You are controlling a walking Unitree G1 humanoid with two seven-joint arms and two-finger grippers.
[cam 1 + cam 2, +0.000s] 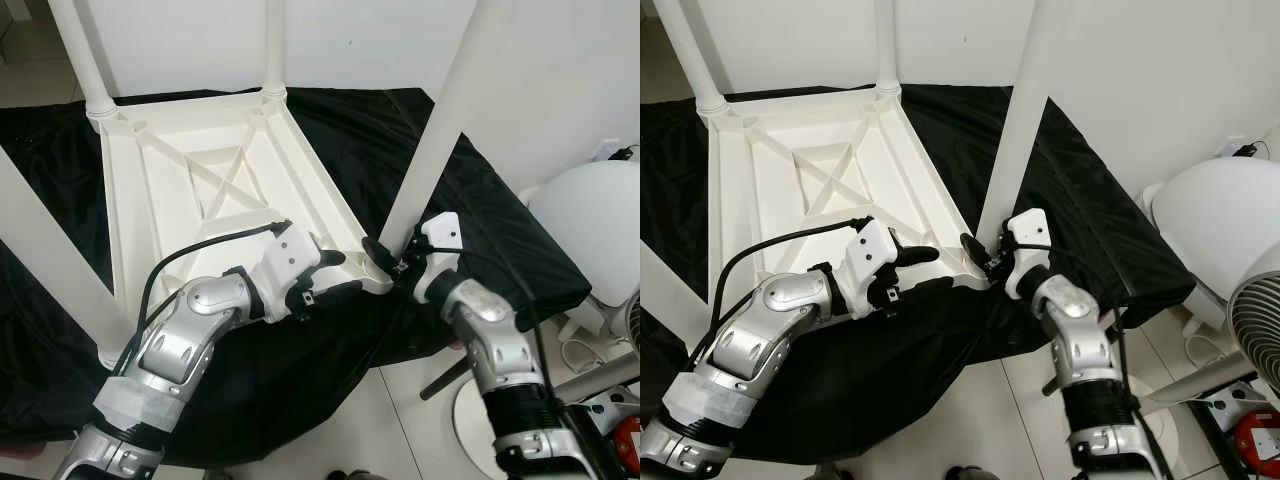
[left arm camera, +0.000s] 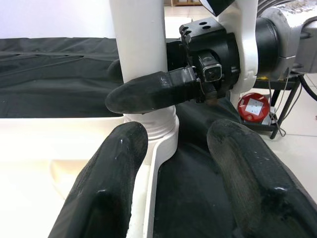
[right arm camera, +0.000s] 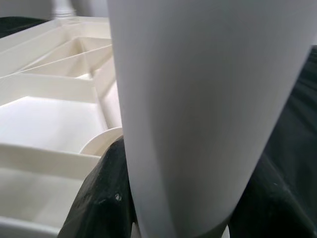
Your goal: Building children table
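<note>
**White plastic table inverted on black cloth, right gripper on the near-right leg**

White plastic makes up the whole workpiece. I see the children's table lying upside down on a black cloth, its ribbed underside with the X-shaped brace facing up. Four legs stand up from its corners: two at the far corners, one at the near left, and the near-right leg rising from the corner socket closest to my two arms.

The right gripper is at the base of the near-right leg, just above the socket. In the right wrist view the leg sits between the two black fingers, one on each side and both in contact with it, so I read the jaws as closed around the leg.

The left gripper is at the near edge of the table frame, just beside the same corner. In the left wrist view its two fingers stand apart with a clear gap; the rim of the table passes under that gap and nothing is clamped. One finger lies over the inside of the frame, the other over the black cloth outside it. The same view shows one right finger pressed across the leg base.

On the tiled floor to the right stand a white fan and a white rounded object.
</note>
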